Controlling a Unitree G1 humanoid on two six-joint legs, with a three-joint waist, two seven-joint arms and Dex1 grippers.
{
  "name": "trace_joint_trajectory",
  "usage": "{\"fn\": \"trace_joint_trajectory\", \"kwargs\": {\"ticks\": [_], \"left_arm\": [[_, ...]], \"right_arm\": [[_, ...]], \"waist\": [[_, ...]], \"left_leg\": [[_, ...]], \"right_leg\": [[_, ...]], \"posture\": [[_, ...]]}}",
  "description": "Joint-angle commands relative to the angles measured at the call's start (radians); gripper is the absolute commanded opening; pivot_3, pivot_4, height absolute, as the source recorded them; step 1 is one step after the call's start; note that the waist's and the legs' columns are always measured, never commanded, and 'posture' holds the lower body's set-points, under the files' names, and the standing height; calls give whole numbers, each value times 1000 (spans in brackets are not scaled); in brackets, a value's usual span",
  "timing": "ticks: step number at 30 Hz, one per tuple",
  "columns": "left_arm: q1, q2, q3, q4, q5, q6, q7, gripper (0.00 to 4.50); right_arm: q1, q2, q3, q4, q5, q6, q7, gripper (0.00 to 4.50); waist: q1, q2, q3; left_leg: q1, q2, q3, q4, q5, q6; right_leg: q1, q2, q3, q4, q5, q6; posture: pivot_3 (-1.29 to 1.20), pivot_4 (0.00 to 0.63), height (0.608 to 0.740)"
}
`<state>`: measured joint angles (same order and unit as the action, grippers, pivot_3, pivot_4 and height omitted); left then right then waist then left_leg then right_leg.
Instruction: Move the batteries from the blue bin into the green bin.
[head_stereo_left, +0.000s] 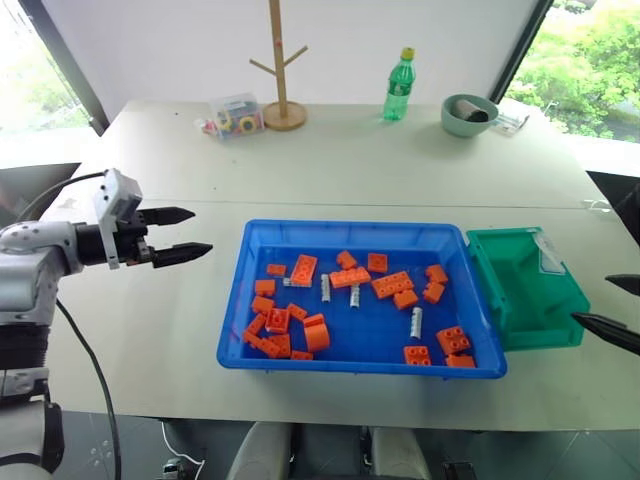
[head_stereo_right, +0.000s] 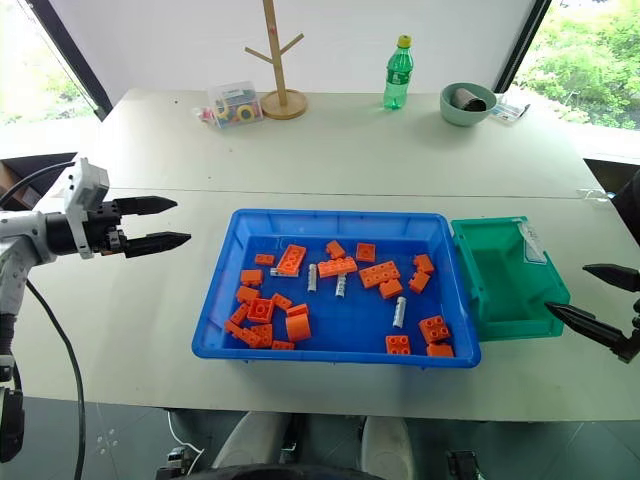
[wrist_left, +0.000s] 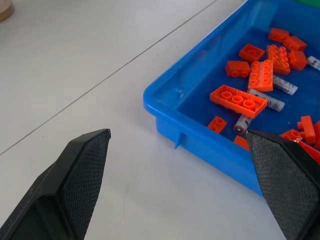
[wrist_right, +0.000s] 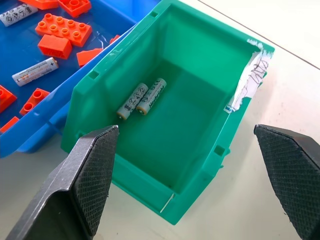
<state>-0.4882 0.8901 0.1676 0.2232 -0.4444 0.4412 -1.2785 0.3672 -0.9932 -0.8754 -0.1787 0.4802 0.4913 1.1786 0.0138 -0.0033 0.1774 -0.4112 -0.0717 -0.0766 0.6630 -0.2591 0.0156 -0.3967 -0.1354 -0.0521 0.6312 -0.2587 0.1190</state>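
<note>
left gripper (head_stereo_left: 178, 234) level, right gripper (head_stereo_right: 598, 298) (spread)

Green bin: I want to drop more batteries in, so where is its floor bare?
In the green bin, two batteries lie together against the wall beside the blue bin. The floor from them to the white label is bare.

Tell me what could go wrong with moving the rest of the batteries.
1. The batteries in the blue bin lie among orange bricks, so the fingers might pinch a brick too.
2. One battery lies partly under a brick, so it could be hard to grasp.
3. The green bin is narrow, so a drop may miss.
</note>
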Motion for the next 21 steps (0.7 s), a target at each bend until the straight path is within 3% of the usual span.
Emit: {"fn": "trace_joint_trajectory", "kwargs": {"ticks": [1,9,14,19,21], "left_arm": [[-29,-14,8,-26,-11,-10,20,4500],[-35,-35,-12,-4,34,-58,58,4500],[-87,-39,-4,-66,-53,37,20,4500],[-86,27,-42,-186,-130,131,-118,4500],[-86,60,-60,-209,-136,140,-170,4500]], "right_arm": [[-27,-27,11,31,-20,-29,-6,4451],[-100,-68,39,61,-36,-29,-25,4451],[-226,-104,126,-39,35,53,-61,4451],[-519,-176,386,-148,156,108,-19,4451],[-783,-152,624,-88,89,65,40,4451]], "waist": [[1,0,0],[-1,0,0],[-2,1,0],[-14,5,4],[-25,7,6]], "left_leg": [[0,0,0,0,0,0],[0,0,0,0,0,0],[0,0,0,0,0,0],[-1,1,0,0,1,-1],[0,1,0,-1,1,-1]], "right_leg": [[0,0,0,0,0,0],[0,0,0,0,1,1],[0,0,0,0,1,1],[-1,0,0,1,1,1],[-2,1,0,1,1,1]], "posture": [[0,150,703],[0,150,703],[0,150,703],[0,150,703],[0,150,703]]}}
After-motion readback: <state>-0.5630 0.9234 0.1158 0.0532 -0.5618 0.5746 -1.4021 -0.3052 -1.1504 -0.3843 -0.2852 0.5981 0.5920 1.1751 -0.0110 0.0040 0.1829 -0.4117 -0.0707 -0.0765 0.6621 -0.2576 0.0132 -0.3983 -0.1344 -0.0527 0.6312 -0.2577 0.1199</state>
